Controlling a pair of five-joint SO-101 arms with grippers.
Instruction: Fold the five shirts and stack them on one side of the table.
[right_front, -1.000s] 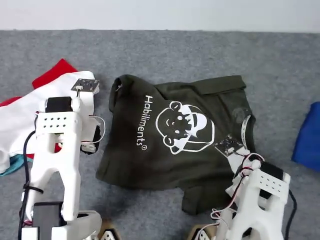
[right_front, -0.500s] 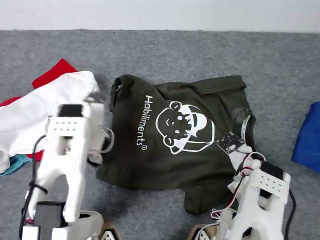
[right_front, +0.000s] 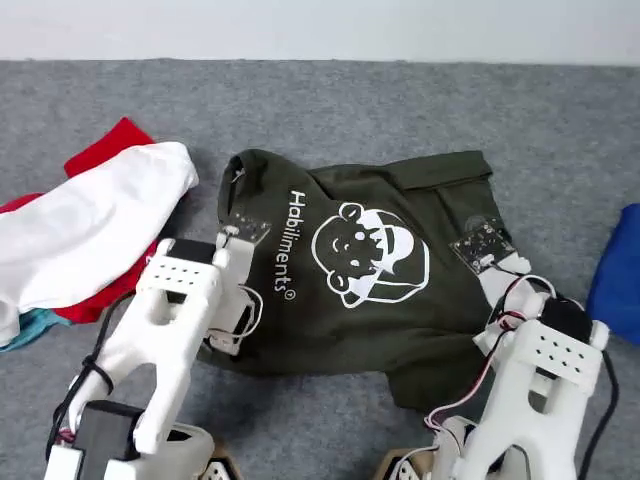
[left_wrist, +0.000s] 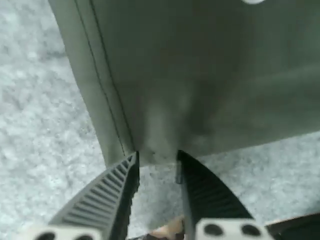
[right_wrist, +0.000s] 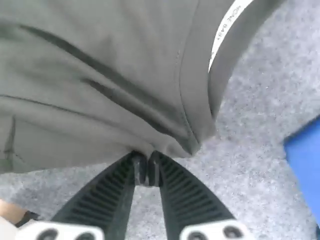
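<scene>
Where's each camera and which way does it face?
High view: fixed overhead, looking down at the grey carpeted table; both white arms show.
Left wrist view: on left arm, looking past the open left hand at the dark green cotton shirt's hem.
Right wrist view: on right arm, looking past the right hand, shut on that shirt.
Shared: the shirt in all three; blue cloth in high and right wrist.

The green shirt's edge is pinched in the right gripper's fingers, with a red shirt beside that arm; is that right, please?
No, a blue shirt, not a red one, lies beside that arm, as the high view shows; the right gripper does pinch the green shirt.
</scene>
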